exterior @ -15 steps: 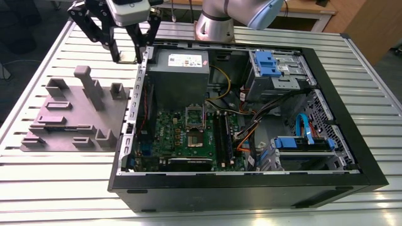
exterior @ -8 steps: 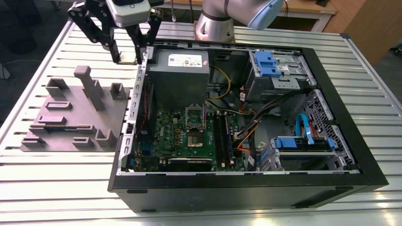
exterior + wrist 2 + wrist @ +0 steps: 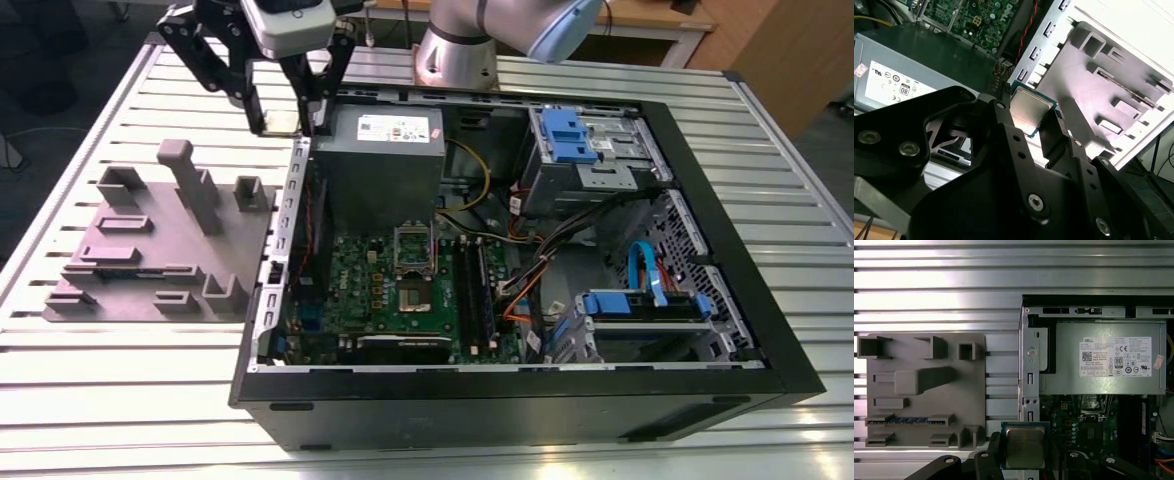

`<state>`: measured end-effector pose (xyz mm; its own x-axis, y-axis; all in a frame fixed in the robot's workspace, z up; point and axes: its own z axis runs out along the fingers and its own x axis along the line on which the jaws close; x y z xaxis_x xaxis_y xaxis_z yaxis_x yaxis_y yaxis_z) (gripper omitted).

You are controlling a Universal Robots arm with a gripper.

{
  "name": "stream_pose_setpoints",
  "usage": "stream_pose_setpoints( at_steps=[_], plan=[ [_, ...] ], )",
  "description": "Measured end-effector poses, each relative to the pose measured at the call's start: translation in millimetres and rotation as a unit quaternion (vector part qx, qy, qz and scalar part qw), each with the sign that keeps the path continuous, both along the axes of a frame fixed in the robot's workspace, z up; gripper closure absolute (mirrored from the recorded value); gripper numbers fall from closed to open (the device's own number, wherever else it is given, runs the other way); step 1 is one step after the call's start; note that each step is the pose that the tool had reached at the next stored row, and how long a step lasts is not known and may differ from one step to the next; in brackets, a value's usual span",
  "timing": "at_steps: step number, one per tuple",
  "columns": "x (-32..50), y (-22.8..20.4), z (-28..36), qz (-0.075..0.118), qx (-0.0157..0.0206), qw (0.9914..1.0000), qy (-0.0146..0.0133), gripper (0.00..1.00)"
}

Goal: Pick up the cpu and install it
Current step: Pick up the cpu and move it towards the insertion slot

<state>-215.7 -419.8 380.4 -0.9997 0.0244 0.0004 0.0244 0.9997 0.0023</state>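
From where I stand, the exterior view has the gripper raised over the slatted metal table, at the far corner of the open computer case on the exterior view's left. Its black fingers are clamped on the cpu, which hangs in the air just beside the case wall, close to the power supply with its white label. The grey stepped block sits on the table outside the case, on the exterior view's left. Inside the case the green motherboard lies flat, with the cpu socket near its middle, well apart from the chip. In the second wrist view, the cpu's silvery top and thin greenish rim show between the two fingers, one pressed against each opposite edge, with the power supply and the block beyond it. In the first wrist view, the chip faces the camera, pinched the same way; it lines up over the case's metal side wall, with the block to one side and the motherboard to the other.
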Motion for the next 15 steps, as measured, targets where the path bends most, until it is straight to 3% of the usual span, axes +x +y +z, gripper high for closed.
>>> stream_pose_setpoints(
  at_steps=[6, 15],
  plan=[
    [6.2, 0.0, 0.0, 0.000, 0.0000, 1.00000, 0.0000, 0.53],
    [6.9, 0.0, 0.0, 0.000, 0.0000, 1.00000, 0.0000, 0.53]
  ],
)
